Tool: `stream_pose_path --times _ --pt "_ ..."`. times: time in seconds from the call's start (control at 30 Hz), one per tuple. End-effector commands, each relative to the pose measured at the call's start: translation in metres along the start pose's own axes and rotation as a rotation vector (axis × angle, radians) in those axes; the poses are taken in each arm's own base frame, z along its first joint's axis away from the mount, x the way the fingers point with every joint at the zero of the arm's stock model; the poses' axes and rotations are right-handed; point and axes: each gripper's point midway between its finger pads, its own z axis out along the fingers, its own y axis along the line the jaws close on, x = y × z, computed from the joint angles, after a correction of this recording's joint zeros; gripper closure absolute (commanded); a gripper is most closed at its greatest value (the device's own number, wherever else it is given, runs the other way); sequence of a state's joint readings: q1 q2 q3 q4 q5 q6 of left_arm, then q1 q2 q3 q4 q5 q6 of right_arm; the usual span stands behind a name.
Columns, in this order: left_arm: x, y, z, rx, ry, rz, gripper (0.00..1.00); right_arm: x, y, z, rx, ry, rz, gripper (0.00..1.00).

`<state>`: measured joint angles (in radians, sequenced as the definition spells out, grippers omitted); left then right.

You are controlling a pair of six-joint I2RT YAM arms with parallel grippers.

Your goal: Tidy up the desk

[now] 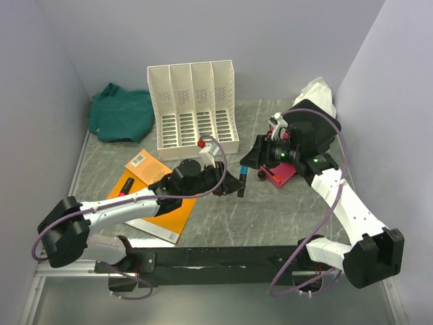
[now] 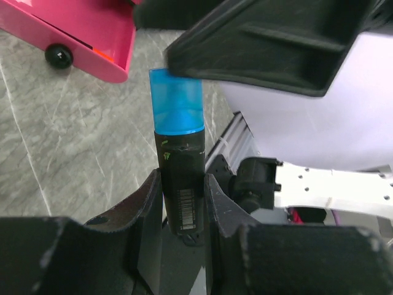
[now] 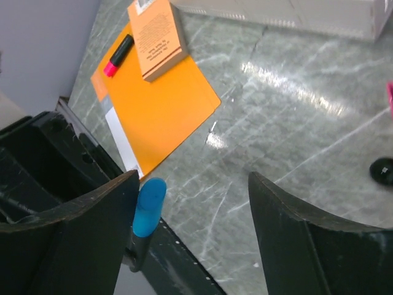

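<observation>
The desk [image 3: 295,92] is polished veined stone, gleaming beside the matt orange card folder [image 3: 159,104]. The marker [image 2: 179,153] has a glossy black barrel and translucent blue plastic cap.

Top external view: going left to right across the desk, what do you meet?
Green cloth → white file rack → blue-capped marker → pink tray. The orange folder overlaps the cloth and the rack, so it is left out.
</observation>
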<state>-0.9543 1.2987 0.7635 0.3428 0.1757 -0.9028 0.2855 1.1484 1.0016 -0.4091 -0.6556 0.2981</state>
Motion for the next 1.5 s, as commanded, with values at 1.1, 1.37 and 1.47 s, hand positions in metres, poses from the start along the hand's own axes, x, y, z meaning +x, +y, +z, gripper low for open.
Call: stream_pose_path --times 1.1,1.37,1.47 --pt "-0.029 0.028 -0.037 -0.225 -0.200 0.109 0.01 -0.005 0.006 -0.024 -0.068 -0.158 -0.105 1.00" --pt "-0.027 0.106 -0.130 -0.591 -0.292 0.107 0.01 -0.013 -0.044 -0.039 0.180 -0.113 -0.435 1.00" --pt "-0.031 0.126 -0.161 -0.682 -0.333 0.083 0.01 -0.009 -0.066 -0.041 0.262 -0.022 -0.509 1.00"
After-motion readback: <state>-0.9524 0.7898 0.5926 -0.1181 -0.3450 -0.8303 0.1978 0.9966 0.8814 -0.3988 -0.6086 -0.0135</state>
